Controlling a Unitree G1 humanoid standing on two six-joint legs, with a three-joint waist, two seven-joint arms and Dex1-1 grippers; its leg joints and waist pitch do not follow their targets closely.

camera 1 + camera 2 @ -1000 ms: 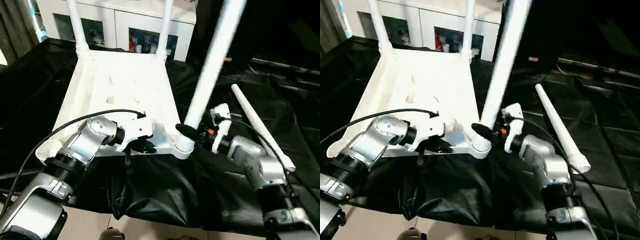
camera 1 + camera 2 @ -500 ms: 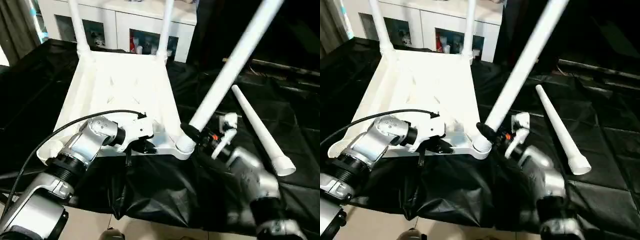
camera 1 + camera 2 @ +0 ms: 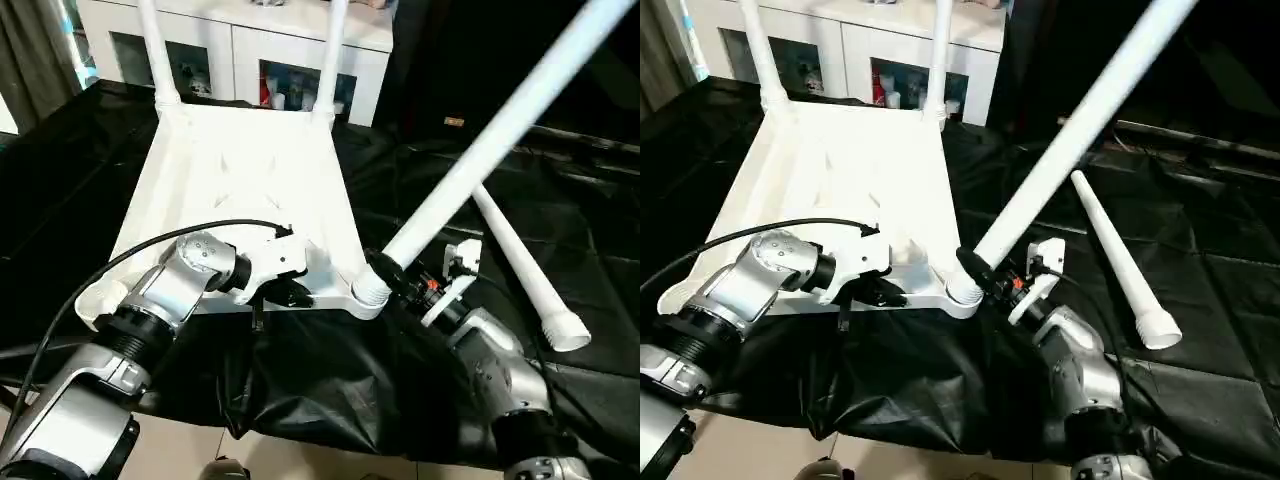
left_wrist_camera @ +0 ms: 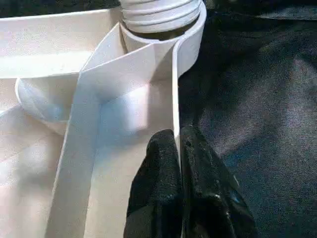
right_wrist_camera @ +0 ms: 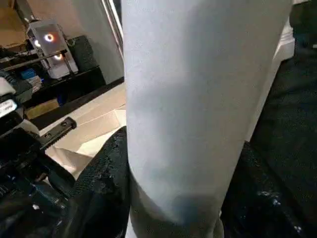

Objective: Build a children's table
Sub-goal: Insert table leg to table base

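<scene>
The children's table top (image 3: 240, 170) lies upside down on the black cloth, with two white legs (image 3: 152, 50) (image 3: 330, 55) standing in its far corner sockets. My left gripper (image 3: 290, 295) is shut on the near rim of the top, its fingers (image 4: 163, 163) pinching the thin wall. My right gripper (image 3: 388, 272) is shut on a third leg (image 3: 480, 150) just above its ribbed base, which sits in the near right socket (image 3: 366, 298). That leg leans steeply to the right. In the right wrist view the leg (image 5: 198, 99) runs between the black fingers (image 5: 101, 178). A fourth leg (image 3: 525, 275) lies loose on the cloth.
The black-draped work table (image 3: 330, 380) ends close in front of me, with pale floor (image 3: 180, 450) below. A white cabinet (image 3: 250, 40) stands behind the table top. The near left socket (image 3: 95, 300) is open beside my left forearm.
The leg in my right gripper has tilted further to the right, pivoting at the near right socket, and my right forearm has swung lower. The left gripper has held still on the rim.
</scene>
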